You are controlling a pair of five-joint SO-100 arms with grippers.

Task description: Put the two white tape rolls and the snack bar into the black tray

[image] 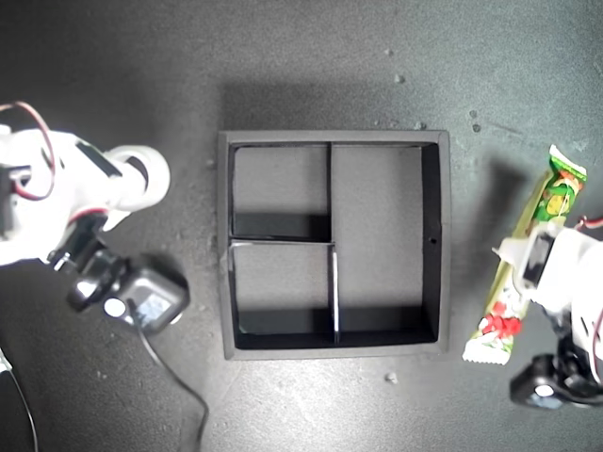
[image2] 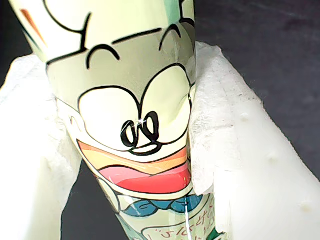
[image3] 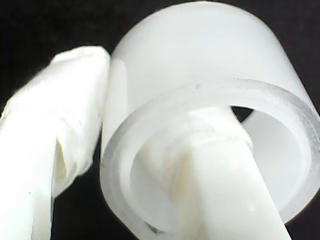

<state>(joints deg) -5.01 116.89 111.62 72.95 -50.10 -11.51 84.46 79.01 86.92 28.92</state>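
The black tray (image: 434, 235) sits mid-table in the exterior view, and all three of its compartments hold nothing. At the exterior view's right, the snack bar (image: 558, 191) (image2: 135, 90) lies lengthwise beside the tray, and my first gripper (image: 533, 252) (image2: 135, 150) is shut on its middle, with white padded fingers (image2: 240, 165) on both sides. At the exterior view's left, my second gripper (image: 127, 184) (image3: 120, 150) is shut on the wall of one white tape roll (image: 149, 169) (image3: 200, 55), one finger (image3: 215, 165) through its hole. The other tape roll is out of view.
A black cable (image: 174, 377) trails from the arm at the exterior view's lower left. Small crumbs (image: 391, 378) dot the dark table around the tray. The black wrist camera housings (image: 141, 299) (image: 546, 386) hang below each gripper.
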